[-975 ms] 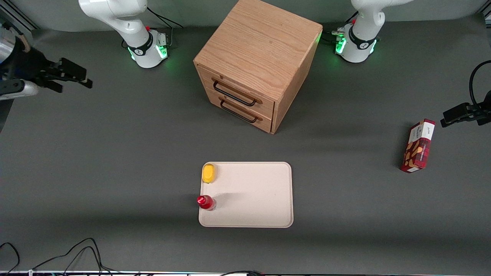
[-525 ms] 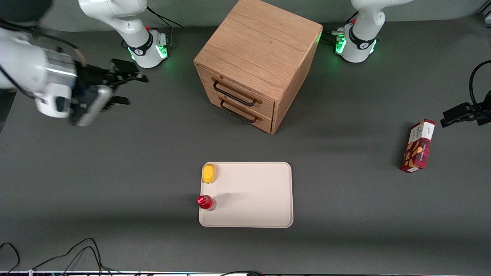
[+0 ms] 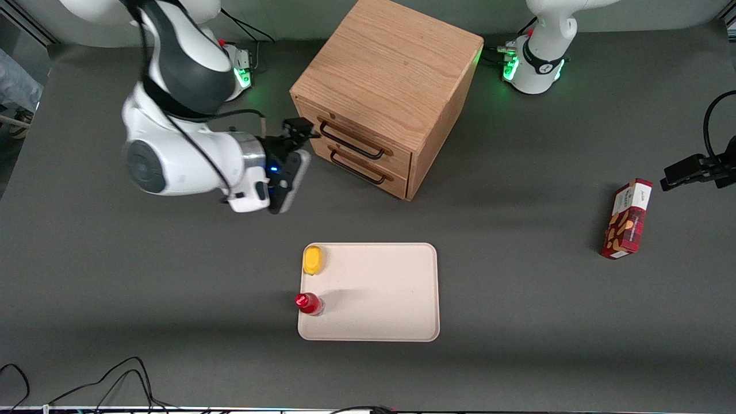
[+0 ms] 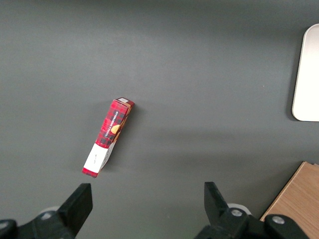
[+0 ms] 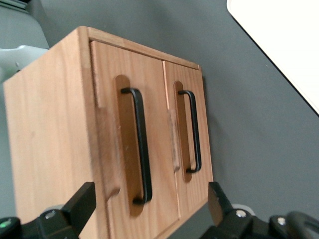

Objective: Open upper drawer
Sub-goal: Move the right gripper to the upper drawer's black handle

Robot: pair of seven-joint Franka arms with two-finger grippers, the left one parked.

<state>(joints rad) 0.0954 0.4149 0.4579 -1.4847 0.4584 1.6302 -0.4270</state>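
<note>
The tool [image 3: 299, 133] hangs just in front of the cabinet [image 3: 391, 69], at the working arm's end of the drawer fronts, its fingers [image 5: 82, 201] spread wide with nothing between them. The upper drawer [image 3: 368, 141] sits closed directly ahead of the tool, near it but not touching; its black bar handle [image 5: 139, 144] lies between the two fingers in the right wrist view. The lower drawer [image 3: 359, 169] sits beneath it, also closed. Nearer the front camera, a tray [image 3: 379, 293] rests on the worktop [image 3: 172, 276], carrying a yellow object [image 3: 313, 260] and a red-capped bottle [image 3: 307, 303]. A red box [image 3: 628, 219] lies toward the parked arm's end.
</note>
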